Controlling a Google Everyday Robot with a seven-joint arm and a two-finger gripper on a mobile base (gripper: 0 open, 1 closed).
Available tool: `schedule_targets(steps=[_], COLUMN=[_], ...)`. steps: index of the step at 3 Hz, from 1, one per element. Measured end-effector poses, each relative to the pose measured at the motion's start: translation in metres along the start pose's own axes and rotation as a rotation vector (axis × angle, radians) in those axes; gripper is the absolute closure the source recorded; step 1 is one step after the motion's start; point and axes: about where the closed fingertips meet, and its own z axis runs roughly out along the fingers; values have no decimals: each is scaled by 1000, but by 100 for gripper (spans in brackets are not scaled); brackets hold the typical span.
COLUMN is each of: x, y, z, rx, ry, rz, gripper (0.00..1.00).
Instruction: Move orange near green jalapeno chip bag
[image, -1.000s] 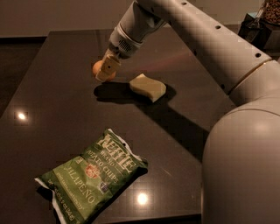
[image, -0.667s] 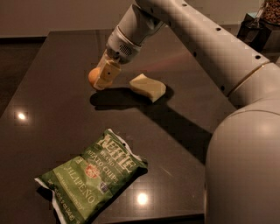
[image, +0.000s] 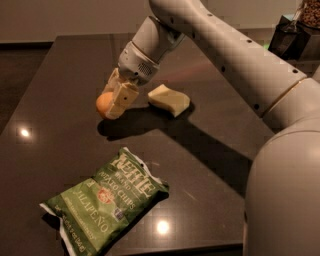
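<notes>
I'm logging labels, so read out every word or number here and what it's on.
"KETTLE": chip bag, large white letters.
"POTATO CHIPS": same bag.
"JALAPENO": same bag.
Smaller print on the bag: too blurred to read.
No text on the sponge, the orange, or the gripper clamping it left of the sponge.
</notes>
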Motion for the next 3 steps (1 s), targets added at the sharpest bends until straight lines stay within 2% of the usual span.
schedule_targets(steps=[2, 3], x=[3, 6], y=[24, 37], z=[24, 31], rx=[-19, -54], ry=[27, 20], rz=[-81, -103], gripper=[100, 99])
